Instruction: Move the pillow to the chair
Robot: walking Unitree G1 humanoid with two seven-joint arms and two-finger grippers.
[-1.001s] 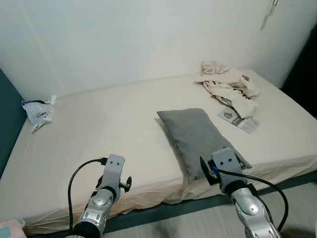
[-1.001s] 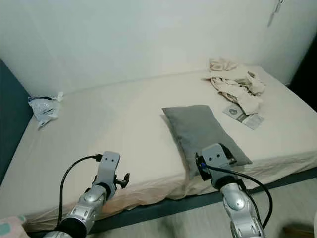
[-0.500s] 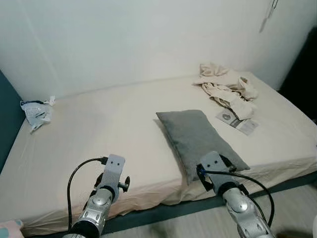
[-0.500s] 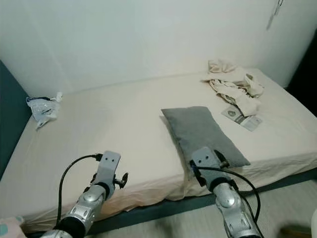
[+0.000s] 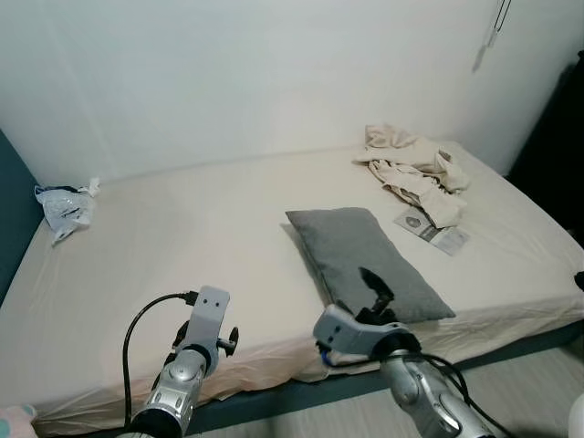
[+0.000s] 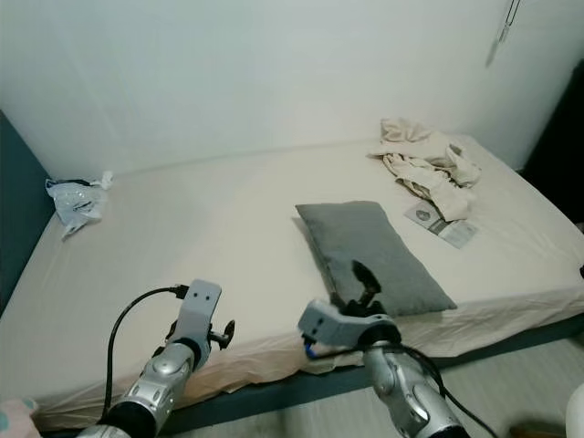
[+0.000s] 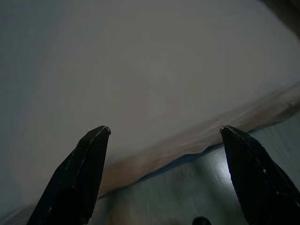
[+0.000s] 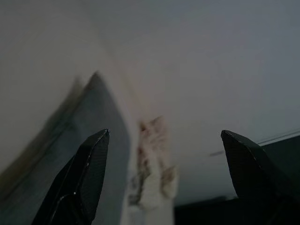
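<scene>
The pillow (image 5: 367, 262) lies right of centre on the bed (image 5: 182, 237), with the right gripper (image 5: 374, 290) at its lower edge. Crumpled clothes (image 5: 411, 169) sit upper right, a booklet (image 5: 432, 230) just below them. A bag (image 5: 60, 205) lies far left; the left gripper (image 5: 205, 333) is at lower left.

No readable text anywhere in these views.

The one thing that seems to carry print is a flat packet (image 5: 432, 232) lying on the bed (image 5: 182, 237) just beside the heap of pale clothes (image 5: 411, 164); it bears a round mark and some grey patches, but they are too small and soft to read. The crumpled plastic bag (image 5: 62, 203) at the far left corner of the bed shows dark patches, none legible.
</scene>
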